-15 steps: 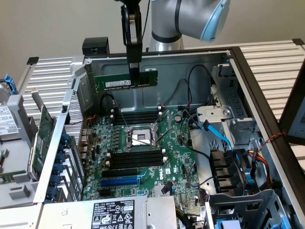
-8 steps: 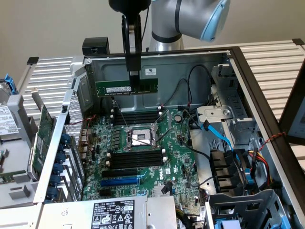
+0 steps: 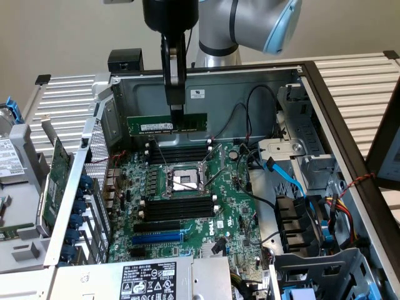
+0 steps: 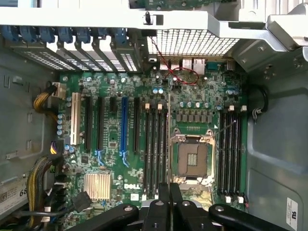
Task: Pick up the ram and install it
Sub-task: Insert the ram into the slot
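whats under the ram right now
The ram hangs over the motherboard, above the black memory slots beside the CPU socket. Which slot lies straight beneath cannot be told.

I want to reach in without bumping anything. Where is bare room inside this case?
Bare room: along the grey case wall behind the ram, held by the gripper over the memory slots. Crowded: cables at the exterior view's right, blue card clips at its left.
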`<state>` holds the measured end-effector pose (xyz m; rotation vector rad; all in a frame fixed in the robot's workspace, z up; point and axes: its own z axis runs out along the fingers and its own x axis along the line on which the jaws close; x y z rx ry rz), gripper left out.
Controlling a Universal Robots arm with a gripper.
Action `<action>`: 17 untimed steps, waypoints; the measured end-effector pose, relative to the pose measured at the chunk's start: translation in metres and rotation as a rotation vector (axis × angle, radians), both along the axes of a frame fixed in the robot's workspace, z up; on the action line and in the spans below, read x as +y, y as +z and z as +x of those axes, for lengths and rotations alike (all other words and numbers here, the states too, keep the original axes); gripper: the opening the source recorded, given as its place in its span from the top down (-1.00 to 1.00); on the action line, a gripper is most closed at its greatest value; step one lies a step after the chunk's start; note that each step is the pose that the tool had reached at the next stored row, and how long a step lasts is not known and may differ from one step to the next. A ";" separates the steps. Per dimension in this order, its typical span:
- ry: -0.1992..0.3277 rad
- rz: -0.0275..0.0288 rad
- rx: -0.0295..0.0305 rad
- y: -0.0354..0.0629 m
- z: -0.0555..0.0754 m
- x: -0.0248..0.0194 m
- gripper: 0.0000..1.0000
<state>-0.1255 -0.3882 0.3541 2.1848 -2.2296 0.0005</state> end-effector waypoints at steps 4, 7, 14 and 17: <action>-0.008 0.0010 -0.0003 -0.0084 0.001 -0.0058 0.75; -0.013 0.0010 -0.0007 -0.0139 0.002 -0.0072 0.75; -0.016 -0.0004 -0.0012 -0.0255 0.007 -0.0071 0.75; -0.016 -0.0005 -0.0011 -0.0309 0.007 -0.0072 0.75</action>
